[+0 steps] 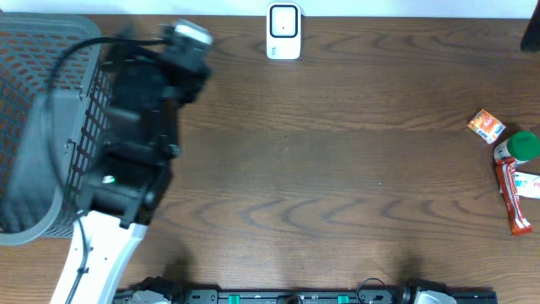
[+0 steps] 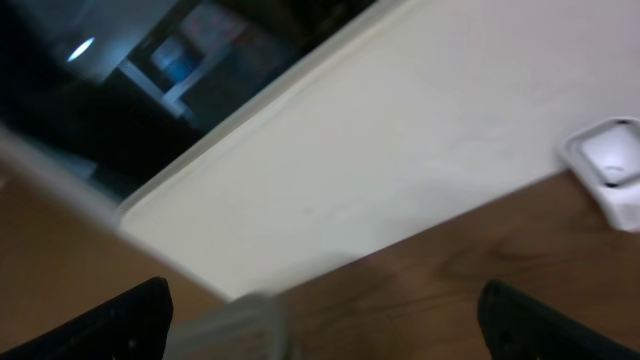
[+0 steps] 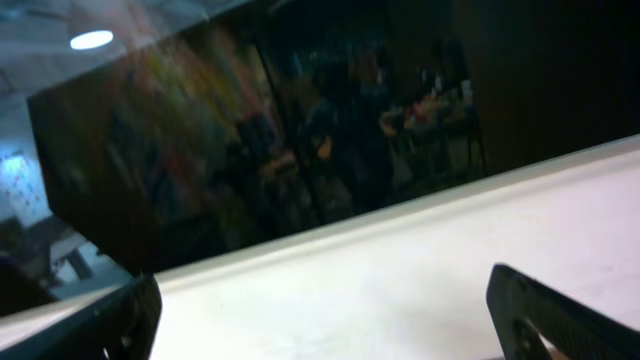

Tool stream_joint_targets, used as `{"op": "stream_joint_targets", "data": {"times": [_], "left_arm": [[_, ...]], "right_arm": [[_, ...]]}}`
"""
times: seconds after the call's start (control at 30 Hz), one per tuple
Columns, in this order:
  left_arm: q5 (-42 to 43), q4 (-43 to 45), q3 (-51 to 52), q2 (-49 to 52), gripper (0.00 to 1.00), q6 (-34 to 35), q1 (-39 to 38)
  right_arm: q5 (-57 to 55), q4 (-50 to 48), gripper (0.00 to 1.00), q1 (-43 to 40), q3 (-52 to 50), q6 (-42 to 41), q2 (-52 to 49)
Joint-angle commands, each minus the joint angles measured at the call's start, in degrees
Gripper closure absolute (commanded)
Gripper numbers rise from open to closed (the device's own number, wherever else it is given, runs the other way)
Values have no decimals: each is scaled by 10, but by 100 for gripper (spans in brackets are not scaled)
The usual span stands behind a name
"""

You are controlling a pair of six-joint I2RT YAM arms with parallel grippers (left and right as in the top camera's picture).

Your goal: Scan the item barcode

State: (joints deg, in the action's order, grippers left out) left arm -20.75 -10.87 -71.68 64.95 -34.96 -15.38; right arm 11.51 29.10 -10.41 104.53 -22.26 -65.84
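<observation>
The white barcode scanner (image 1: 283, 32) stands upright at the table's far edge; it also shows at the right edge of the left wrist view as the scanner (image 2: 610, 165). Four items lie at the far right: an orange packet (image 1: 487, 126), a green-capped bottle (image 1: 518, 149), a red bar (image 1: 515, 198) and a white packet. My left arm (image 1: 143, 127) reaches up beside the basket, blurred. The left gripper (image 2: 325, 335) is open and empty, facing the wall with the basket rim (image 2: 240, 320) below it. The right gripper (image 3: 330, 325) is open and empty, facing a white wall.
A grey mesh basket (image 1: 34, 118) fills the left end of the table, partly under my left arm. The right arm's base (image 1: 430, 295) sits at the near edge. Bare wooden table (image 1: 337, 186) lies between the basket and the items.
</observation>
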Motion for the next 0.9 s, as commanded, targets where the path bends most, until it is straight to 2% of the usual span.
{"op": "stream_joint_targets", "data": {"times": [0.0,0.1,0.27,0.4,0.47,0.57,0.67,0.87], "left_arm": [[59,-20,-5,-35,2,43,55],[131,-52,-5,-70,2,69,101],[194,-60,-5,-136,2,133,160],[305,-59,-5,-184,2,134,183],[333,-52,-5,-207,2,134,188],[338,-50,-5,-242,2,134,190],[338,-49,-5,-283,2,134,194],[338,-29,-5,-340,2,135,205]], "right_arm": [[-13,-27,1,4,-38,23,8],[-49,-26,1,9,-84,78,39],[-80,-52,1,11,-214,82,154],[-80,-97,1,11,-326,82,261],[-80,-132,1,10,-383,82,316],[-81,-180,1,9,-449,82,377],[-80,-184,1,7,-494,82,422],[-85,-173,1,7,-534,82,449]]}}
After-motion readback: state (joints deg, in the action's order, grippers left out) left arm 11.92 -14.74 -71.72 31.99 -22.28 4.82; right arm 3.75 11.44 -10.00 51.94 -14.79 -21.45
